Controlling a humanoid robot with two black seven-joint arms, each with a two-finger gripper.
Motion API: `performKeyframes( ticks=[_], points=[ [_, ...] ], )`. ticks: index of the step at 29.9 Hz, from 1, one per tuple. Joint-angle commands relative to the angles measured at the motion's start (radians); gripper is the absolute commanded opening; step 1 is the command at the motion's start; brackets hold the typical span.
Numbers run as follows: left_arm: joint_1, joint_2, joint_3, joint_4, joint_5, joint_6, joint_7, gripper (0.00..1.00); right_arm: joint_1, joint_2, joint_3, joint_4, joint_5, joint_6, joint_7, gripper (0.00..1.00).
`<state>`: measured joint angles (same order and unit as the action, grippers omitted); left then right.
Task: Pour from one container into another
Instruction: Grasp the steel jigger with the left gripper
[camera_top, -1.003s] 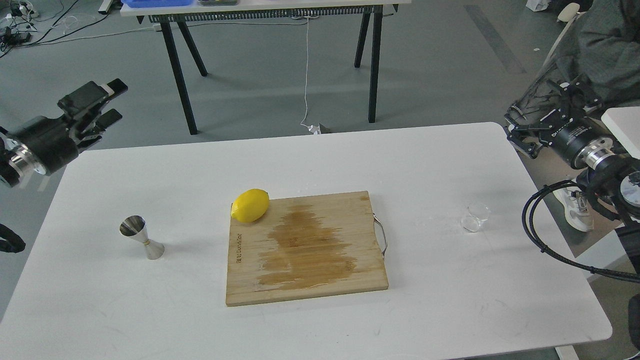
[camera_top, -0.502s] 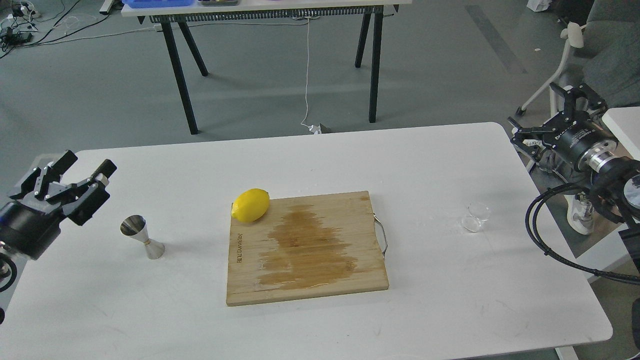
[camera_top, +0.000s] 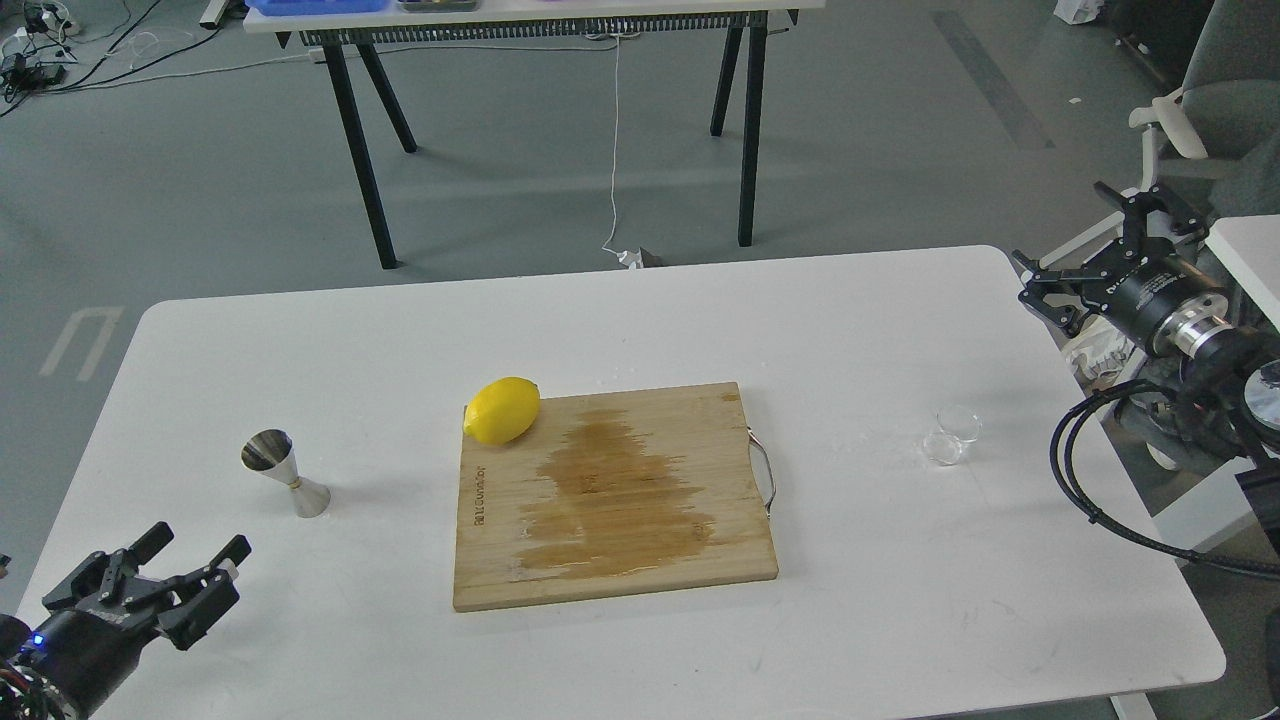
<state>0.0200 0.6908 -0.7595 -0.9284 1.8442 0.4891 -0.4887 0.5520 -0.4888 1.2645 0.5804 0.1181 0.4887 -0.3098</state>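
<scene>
The clear cup (camera_top: 951, 434) stands upright on the white counter (camera_top: 640, 330), near its right edge and well apart from the cutting board (camera_top: 614, 494); I judge this place suits the right hand (camera_top: 1095, 245), which hovers beyond the counter's edge with fingers apart and holds nothing. The steel jigger (camera_top: 283, 473) stands upright on the left side, its open cone upward, so that it can receive liquid; the left hand (camera_top: 165, 570) is low at the near left corner, fingers apart, empty, near the jigger but not touching it. Whether the cup contains liquid I cannot tell, it is too transparent; inside the jigger only the shiny metal shows. A lemon (camera_top: 502, 410) rests on the board's far left corner; the wood has a wide dark wet-looking stain. No pouring is begun yet.
</scene>
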Motion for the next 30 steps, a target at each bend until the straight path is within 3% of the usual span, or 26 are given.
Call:
performKeyframes(
  ticks=[1,8,30],
  points=[
    [-0.043,-0.068,0.003,0.066,0.007,0.0,0.0,0.99,-0.001,-0.002,0.0,-0.001,0.0,0.0,0.0,0.99],
    [-0.159,-0.131,0.088,0.166,0.004,0.0,0.0,0.99,-0.014,-0.005,0.003,-0.001,0.0,0.0,0.0,0.99],
    [-0.307,-0.229,0.112,0.31,0.0,0.0,0.0,0.96,-0.035,-0.011,0.009,0.004,0.002,0.0,0.001,0.99]
  ],
)
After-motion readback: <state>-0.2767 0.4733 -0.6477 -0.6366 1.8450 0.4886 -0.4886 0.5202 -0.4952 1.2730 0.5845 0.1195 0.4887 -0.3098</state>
